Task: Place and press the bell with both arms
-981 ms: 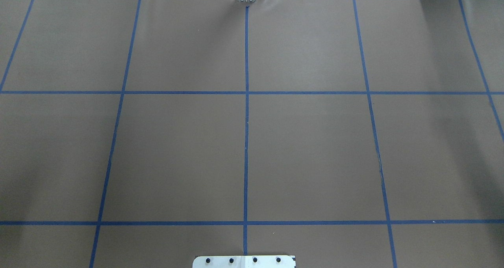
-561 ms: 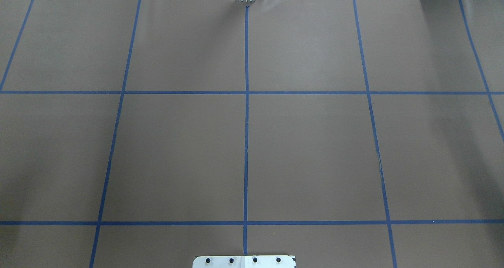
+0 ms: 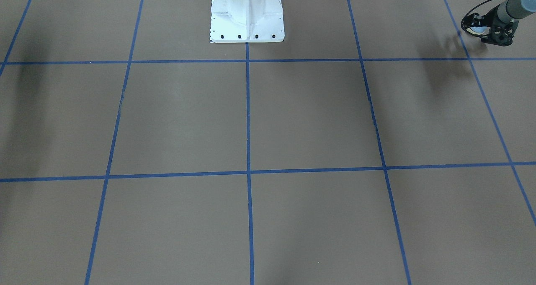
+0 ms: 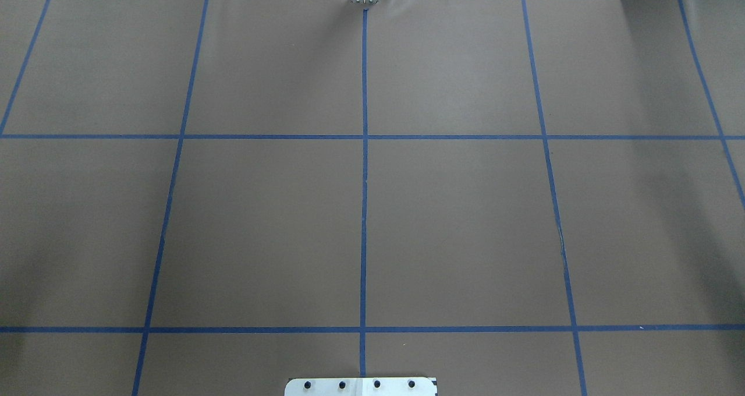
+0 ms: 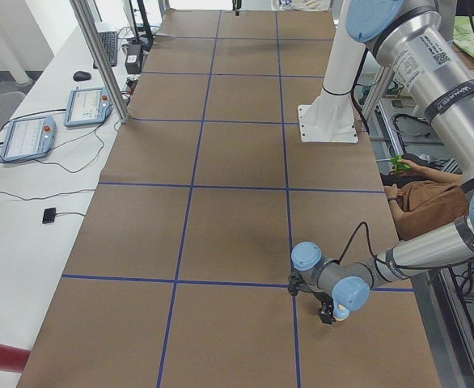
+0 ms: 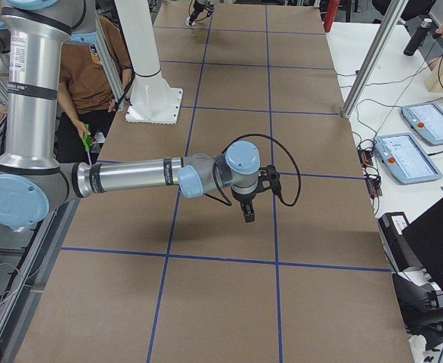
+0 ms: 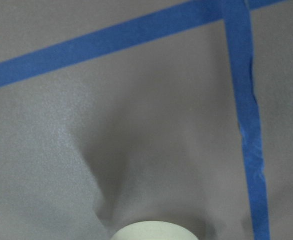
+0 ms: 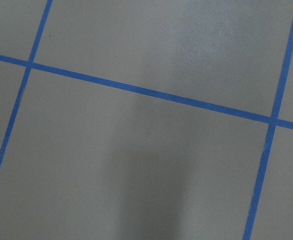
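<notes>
Over the counter's (image 3: pixel 293 117) left end, left gripper (image 3: pixel 481 29) fingers are open, seemingly just above the surface. Placement step: nothing is gripped now. Right gripper (image 6: pixel 248 214) fingers: open.

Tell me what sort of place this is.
Likely a robotics lab work cell: a left arm and right arm on a white pedestal, a table gridded with blue tape, and control tablets on the side bench.

Brown table (image 4: pixel 465 227) with blue tape grid (image 4: pixel 364 209), white pedestal (image 3: pixel 247 12), grey right arm (image 6: pixel 127 178), light-blue joint caps (image 6: pixel 242 157)
</notes>
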### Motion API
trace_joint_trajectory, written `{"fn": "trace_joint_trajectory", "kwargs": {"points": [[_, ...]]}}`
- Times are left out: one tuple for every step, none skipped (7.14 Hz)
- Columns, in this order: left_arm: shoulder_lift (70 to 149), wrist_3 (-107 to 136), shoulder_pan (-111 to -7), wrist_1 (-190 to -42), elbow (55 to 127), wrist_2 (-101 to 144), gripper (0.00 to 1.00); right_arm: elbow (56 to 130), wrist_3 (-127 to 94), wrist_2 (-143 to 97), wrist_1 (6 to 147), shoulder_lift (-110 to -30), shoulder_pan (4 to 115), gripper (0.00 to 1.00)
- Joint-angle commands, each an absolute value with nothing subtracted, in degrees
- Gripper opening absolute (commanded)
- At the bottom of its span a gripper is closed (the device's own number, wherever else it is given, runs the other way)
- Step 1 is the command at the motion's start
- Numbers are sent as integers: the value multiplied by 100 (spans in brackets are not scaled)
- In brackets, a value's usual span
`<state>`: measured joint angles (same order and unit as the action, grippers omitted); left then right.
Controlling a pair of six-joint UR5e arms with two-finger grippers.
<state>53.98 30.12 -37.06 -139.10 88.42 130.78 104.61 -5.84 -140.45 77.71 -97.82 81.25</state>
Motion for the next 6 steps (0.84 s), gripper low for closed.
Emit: {"fn": "trace_joint_trajectory", "kwargs": {"points": [[5396,2997,-3691,-13913,8807,13078,99,10459,-589,-14045,7778,-9774,8112,100],[5396,3006,-3657,-13913,8807,13078,99,10459,-589,-14045,7770,-9765,8112,100],[5396,3015,-3621,-13913,8807,13087,99,10459,-580,-14045,7778,-9756,8112,100],[5396,3015,-3595,-13913,8798,13087,98,10459,-580,-14045,7778,-9756,8112,100],[5396,3015,-3569,-13913,8798,13087,98,10459,-589,-14045,7778,-9765,8112,100],[5396,3015,-3534,-13913,8798,13087,97,10459,-589,-14045,7778,-9756,8112,100]]}}
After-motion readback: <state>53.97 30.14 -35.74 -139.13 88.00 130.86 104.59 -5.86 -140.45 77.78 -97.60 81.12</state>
